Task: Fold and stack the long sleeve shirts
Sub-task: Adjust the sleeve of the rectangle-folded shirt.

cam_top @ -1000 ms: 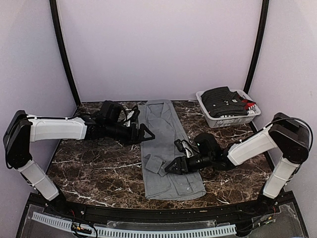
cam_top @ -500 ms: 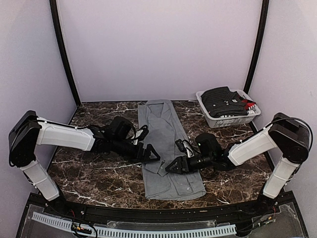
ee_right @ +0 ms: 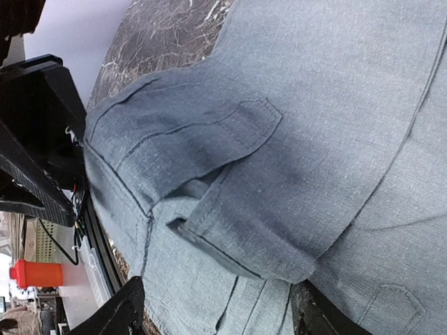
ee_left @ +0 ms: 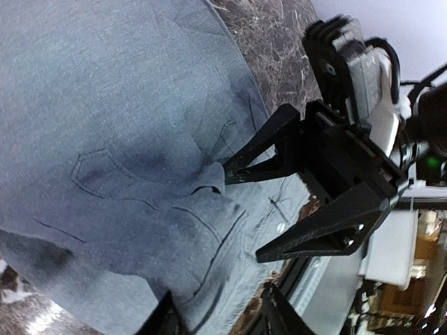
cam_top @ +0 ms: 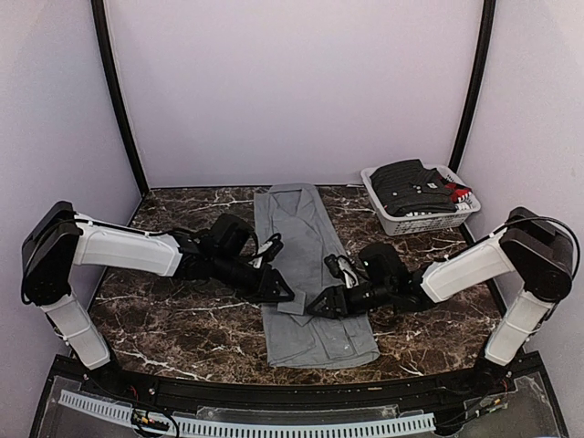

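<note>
One grey long sleeve shirt (cam_top: 301, 237) lies flat down the middle of the marble table (cam_top: 182, 319), collar at the far end. A sleeve is folded over its front, and the cuff (ee_right: 230, 209) lies near the lower left edge. My left gripper (cam_top: 285, 294) is low over that left edge; its jaws (ee_left: 220, 314) stand partly apart with flat cuff cloth (ee_left: 202, 230) between them. My right gripper (cam_top: 315, 308) faces it from the right, open, and straddles the same cuff (ee_right: 220, 314). One right fingertip (ee_left: 227, 171) touches the fold.
A white basket (cam_top: 392, 224) with dark folded clothes (cam_top: 411, 187) stands at the back right corner. Lilac walls close in the table on three sides. Black corner posts (cam_top: 119, 109) rise at the back left and right.
My left arm swung from the shirt's left side down to the folded cuff, and its jaws narrowed from wide open. My right gripper barely moved.
</note>
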{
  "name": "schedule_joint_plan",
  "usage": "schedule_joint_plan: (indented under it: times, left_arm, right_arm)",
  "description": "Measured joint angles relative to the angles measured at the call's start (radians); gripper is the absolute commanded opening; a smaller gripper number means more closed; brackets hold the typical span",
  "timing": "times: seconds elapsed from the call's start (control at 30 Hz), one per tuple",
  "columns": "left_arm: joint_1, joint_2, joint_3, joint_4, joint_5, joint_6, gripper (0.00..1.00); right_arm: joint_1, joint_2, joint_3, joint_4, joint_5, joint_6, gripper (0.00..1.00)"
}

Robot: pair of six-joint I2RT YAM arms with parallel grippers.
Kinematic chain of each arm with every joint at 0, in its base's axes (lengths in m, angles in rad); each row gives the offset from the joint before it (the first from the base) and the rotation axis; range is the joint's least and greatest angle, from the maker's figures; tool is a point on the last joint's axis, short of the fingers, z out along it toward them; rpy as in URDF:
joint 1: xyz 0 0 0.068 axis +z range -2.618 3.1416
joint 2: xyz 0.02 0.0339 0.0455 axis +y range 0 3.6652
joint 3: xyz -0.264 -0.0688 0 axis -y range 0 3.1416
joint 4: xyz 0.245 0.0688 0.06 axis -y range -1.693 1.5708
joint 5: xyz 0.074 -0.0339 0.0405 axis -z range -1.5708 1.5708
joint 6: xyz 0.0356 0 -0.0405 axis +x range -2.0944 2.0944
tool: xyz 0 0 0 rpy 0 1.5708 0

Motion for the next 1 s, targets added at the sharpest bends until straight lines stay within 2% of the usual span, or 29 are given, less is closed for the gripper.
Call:
schedule_joint_plan:
  times: [0.13, 0.27, 0.33, 0.47, 0.5, 0.57, 0.63, 1.0]
  left_arm:
    - [0.000, 0.000, 0.029, -0.043, 0.033, -0.016, 0.12]
    - [0.000, 0.000, 0.056, -0.063, 0.082, -0.074, 0.03]
    - [0.000, 0.000, 0.061, -0.061, 0.112, -0.116, 0.02]
    - [0.006, 0.000, 0.060, -0.056, 0.164, -0.193, 0.13]
    - [0.006, 0.001, 0.060, -0.056, 0.173, -0.211, 0.24]
    - [0.006, 0.005, 0.056, -0.061, 0.181, -0.216, 0.38]
    - [0.007, 0.011, 0.046, -0.072, 0.184, -0.211, 0.44]
    - [0.013, 0.010, 0.006, -0.261, 0.058, -0.116, 0.38]
  right_arm:
    - [0.000, -0.043, 0.018, -0.061, 0.037, -0.019, 0.68]
    - [0.000, -0.089, 0.044, -0.120, 0.080, -0.041, 0.68]
    - [-0.001, -0.116, 0.053, -0.154, 0.110, -0.055, 0.68]
    - [-0.003, -0.153, 0.080, -0.244, 0.169, -0.087, 0.68]
    - [-0.003, -0.160, 0.086, -0.265, 0.182, -0.094, 0.68]
    - [-0.003, -0.172, 0.097, -0.306, 0.208, -0.111, 0.68]
    - [-0.004, -0.180, 0.109, -0.347, 0.234, -0.129, 0.68]
    - [-0.002, -0.183, 0.140, -0.496, 0.330, -0.206, 0.62]
